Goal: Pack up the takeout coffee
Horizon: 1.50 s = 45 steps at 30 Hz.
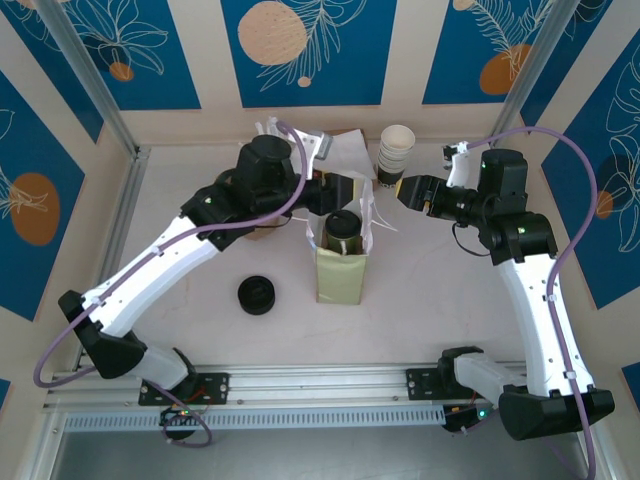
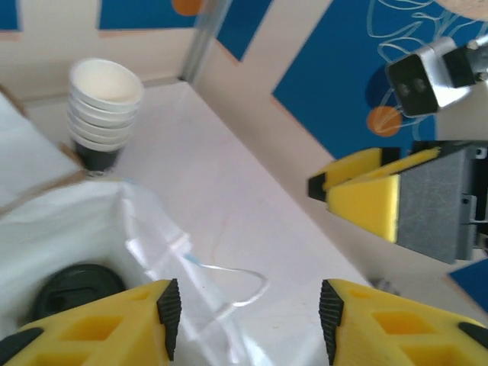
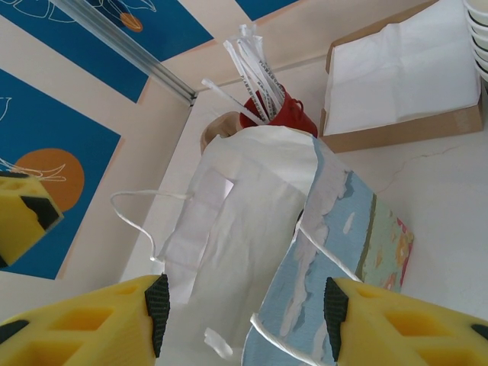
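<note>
Inside the paper bag (image 1: 340, 282), the takeout coffee (image 1: 343, 230); left pincer (image 2: 249, 314) spread and empty nearby, right pincer (image 3: 245, 308) spread too.

We see the left arm (image 1: 150, 270) and the right arm (image 1: 545, 310) with white link shells and black joint housings, their black bases bolted to the aluminium rail (image 1: 320, 378). A lilac cable (image 1: 40, 368) loops up from the rail along each arm. The left gripper (image 2: 248, 313) and the right gripper (image 3: 242, 309) have yellow fingers with hollow cut-outs and black ribbed pads (image 2: 169, 309).
</note>
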### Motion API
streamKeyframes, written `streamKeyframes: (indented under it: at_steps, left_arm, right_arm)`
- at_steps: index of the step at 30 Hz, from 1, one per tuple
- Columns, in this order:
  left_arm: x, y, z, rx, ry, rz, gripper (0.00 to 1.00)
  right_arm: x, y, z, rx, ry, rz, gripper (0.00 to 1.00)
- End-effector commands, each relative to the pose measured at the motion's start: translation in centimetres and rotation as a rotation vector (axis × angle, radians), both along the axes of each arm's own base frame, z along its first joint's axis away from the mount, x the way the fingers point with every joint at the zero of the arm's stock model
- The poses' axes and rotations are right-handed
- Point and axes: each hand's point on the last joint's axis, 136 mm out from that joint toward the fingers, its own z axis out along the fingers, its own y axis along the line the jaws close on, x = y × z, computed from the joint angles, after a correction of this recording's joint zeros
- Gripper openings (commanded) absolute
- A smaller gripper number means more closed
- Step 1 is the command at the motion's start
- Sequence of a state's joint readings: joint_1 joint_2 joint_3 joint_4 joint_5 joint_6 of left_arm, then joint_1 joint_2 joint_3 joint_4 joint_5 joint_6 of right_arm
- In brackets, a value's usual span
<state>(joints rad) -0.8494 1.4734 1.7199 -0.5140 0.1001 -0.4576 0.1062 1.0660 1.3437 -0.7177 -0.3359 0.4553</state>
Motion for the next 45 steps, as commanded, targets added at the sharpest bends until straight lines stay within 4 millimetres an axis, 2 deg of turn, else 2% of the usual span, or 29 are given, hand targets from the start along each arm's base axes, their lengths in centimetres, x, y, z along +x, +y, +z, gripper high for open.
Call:
streamKeyframes:
  at_steps: [1, 8, 13, 20, 31, 39, 45]
  left_arm:
    - [0.3, 3.2, 0.1, 0.140, -0.046, 0.112, 0.54]
    - [1.2, 6.1, -2.6, 0.328, -0.018, 0.218, 0.55]
    - [1.3, 6.7, -4.8, 0.394, 0.062, 0.259, 0.55]
    - [1.7, 6.5, -8.1, 0.466, 0.171, 0.292, 0.55]
    - [3.7, 6.0, -11.1, 0.527, 0.227, 0.379, 0.49]
    - [4.9, 6.0, -12.5, 0.571, 0.217, 0.424, 0.35]
    - [5.3, 5.9, -12.8, 0.568, 0.216, 0.430, 0.28]
  right_arm:
    - [0.5, -0.1, 0.5, 0.009, -0.006, -0.015, 0.59]
    - [1.1, -0.4, 0.6, 0.018, 0.024, -0.050, 0.58]
    - [1.4, -0.4, -0.1, 0.021, 0.070, -0.068, 0.57]
    - [1.7, -0.5, -0.6, 0.030, 0.114, -0.084, 0.57]
    - [1.5, -0.4, -1.1, 0.021, 0.123, -0.087, 0.55]
    - [1.6, -0.1, -1.4, 0.024, 0.116, -0.071, 0.55]
    - [1.7, 0.0, -1.5, 0.024, 0.114, -0.066, 0.55]
